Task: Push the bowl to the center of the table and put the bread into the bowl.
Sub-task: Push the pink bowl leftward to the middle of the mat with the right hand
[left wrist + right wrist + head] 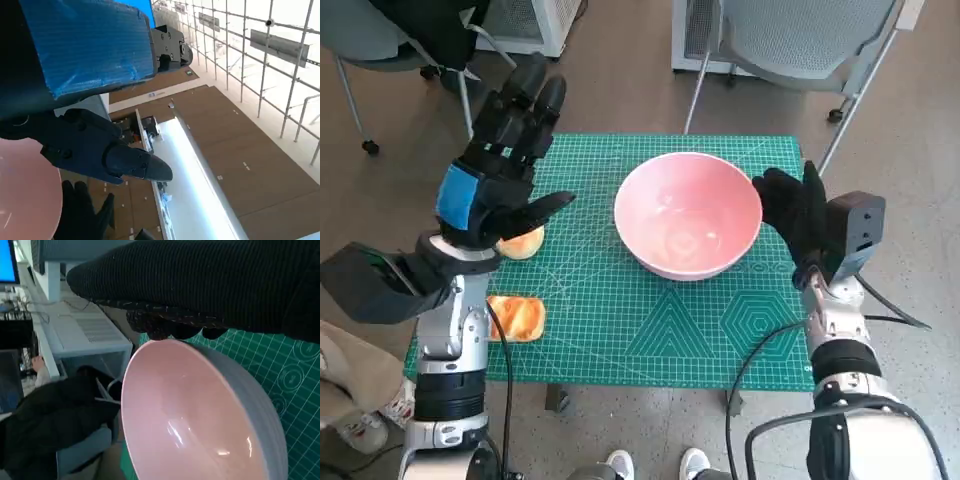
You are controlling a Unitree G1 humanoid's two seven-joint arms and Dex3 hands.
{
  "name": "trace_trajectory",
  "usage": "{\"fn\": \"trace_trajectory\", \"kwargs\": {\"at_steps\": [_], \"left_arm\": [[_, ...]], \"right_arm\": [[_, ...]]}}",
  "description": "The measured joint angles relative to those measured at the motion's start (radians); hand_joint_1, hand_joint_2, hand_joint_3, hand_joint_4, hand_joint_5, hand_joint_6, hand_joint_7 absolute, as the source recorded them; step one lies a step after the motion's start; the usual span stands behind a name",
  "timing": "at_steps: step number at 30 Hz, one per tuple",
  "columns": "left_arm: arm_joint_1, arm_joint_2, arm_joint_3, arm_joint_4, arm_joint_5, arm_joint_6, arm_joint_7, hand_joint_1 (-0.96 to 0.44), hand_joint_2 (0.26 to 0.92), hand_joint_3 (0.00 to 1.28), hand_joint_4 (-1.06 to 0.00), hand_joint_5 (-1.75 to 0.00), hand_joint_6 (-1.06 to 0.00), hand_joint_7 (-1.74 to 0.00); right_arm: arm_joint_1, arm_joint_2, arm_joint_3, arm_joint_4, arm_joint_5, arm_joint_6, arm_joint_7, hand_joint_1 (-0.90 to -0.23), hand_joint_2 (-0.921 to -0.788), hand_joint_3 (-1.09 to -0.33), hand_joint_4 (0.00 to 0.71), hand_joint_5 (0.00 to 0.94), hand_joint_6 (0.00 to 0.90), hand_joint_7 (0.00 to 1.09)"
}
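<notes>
The pink bowl (688, 215) stands empty near the middle of the green cutting mat (650, 340). My right hand (796, 212) in its black glove rests against the bowl's right rim, holding nothing; in the right wrist view the glove (210, 285) lies over the bowl (195, 430). My left hand (498, 165) hovers raised over the mat's left side with its fingers spread and nothing in it. A pale bread roll (523, 243) lies just under that hand, partly hidden. A toasted bread slice (518, 318) lies nearer the front left corner.
The table is barely larger than the mat. Chairs (790, 40) stand behind it, one at the back left carrying a dark jacket (430, 30). A black cable (760, 360) hangs by my right forearm. Shoes (620, 465) show at the front edge.
</notes>
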Motion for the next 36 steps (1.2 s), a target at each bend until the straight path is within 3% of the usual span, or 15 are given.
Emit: {"fn": "trace_trajectory", "kwargs": {"at_steps": [11, 36], "left_arm": [[0.0, 0.0, 0.0, 0.0, 0.0, 0.001, -0.001, -0.57, 0.921, 0.09, -0.02, 0.0, -0.1, -0.21], [0.001, 0.0, 0.004, 0.0, 0.0, 0.001, -0.001, -0.57, 0.921, 0.09, -0.02, 0.0, -0.09, -0.22]], "right_arm": [[-0.001, 0.023, 0.023, -0.001, -0.033, -0.023, -0.001, -0.688, -0.921, -0.856, 0.038, 0.009, 0.069, 0.09], [-0.008, 0.062, 0.033, -0.001, -0.038, -0.033, 0.0, -0.689, -0.921, -0.848, 0.041, 0.004, 0.054, 0.09]]}}
